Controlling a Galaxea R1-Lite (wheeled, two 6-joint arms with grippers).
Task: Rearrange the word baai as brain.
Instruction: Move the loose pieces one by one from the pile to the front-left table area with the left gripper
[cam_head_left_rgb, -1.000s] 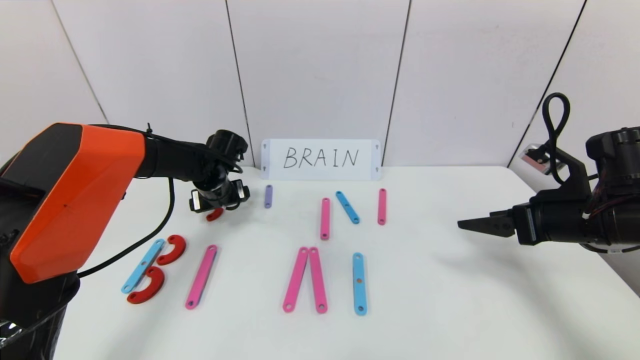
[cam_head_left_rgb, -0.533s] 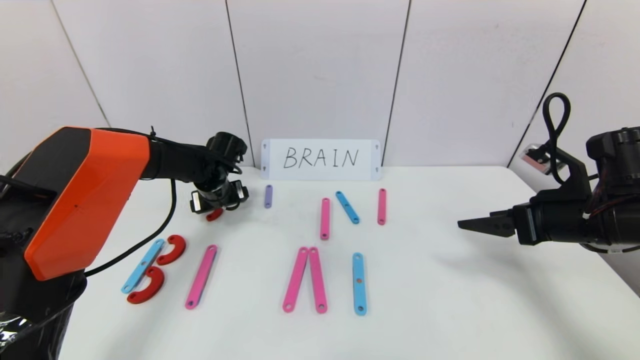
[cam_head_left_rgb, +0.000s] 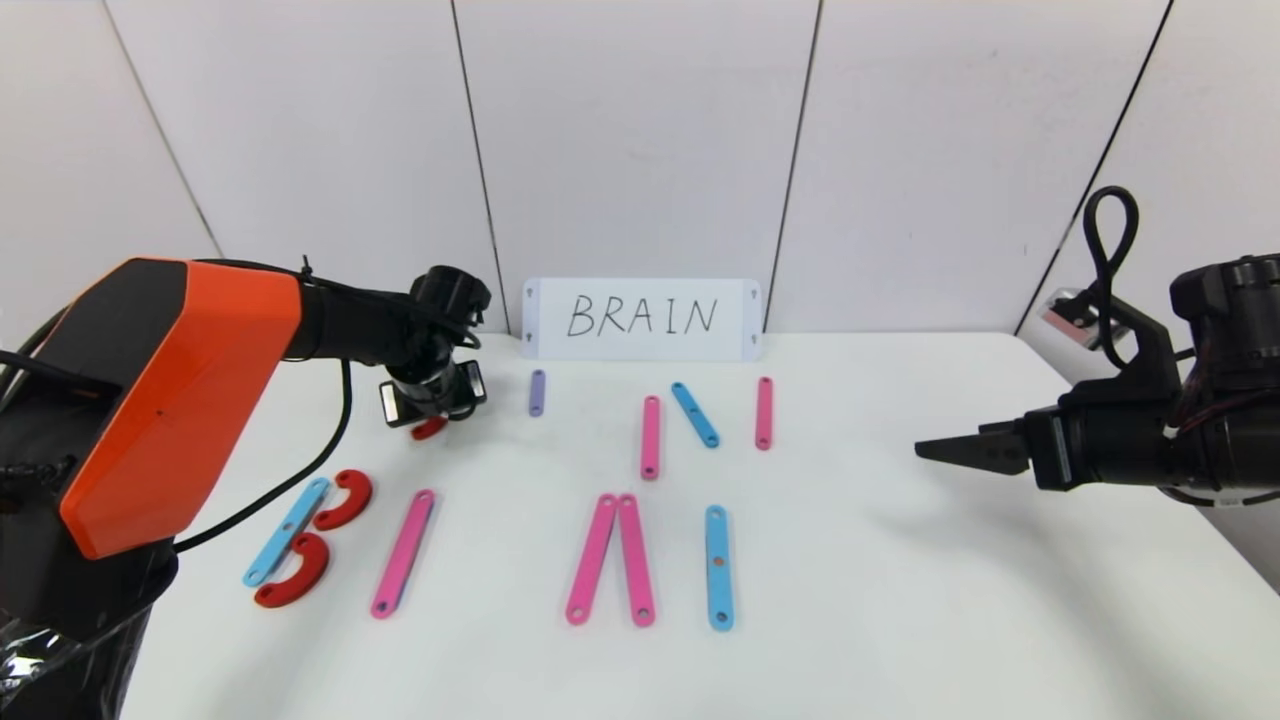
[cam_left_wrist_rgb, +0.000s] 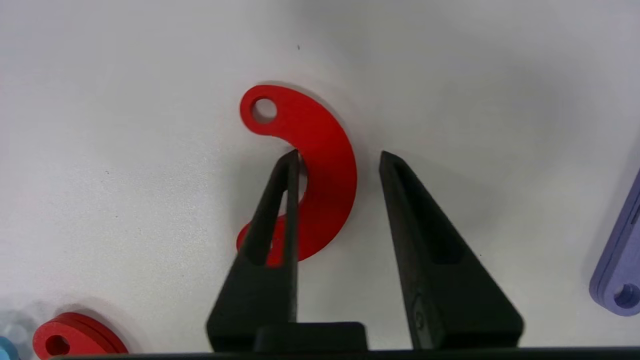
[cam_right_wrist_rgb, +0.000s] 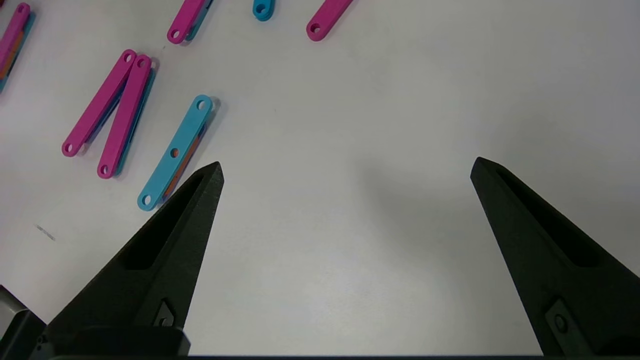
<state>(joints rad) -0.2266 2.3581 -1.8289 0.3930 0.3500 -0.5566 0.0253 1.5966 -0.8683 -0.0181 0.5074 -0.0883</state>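
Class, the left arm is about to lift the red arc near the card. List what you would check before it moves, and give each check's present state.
1. Left gripper straddles the red arc: ok.
2. Both jaws press the arc: not ok. One touches its inner edge; the other stands just off its outer edge.
3. Arc lies flat on the table: ok.
4. Purple strip is away from the jaws: ok.
5. Right gripper is out of the way: ok. It hangs open over the table's right side.
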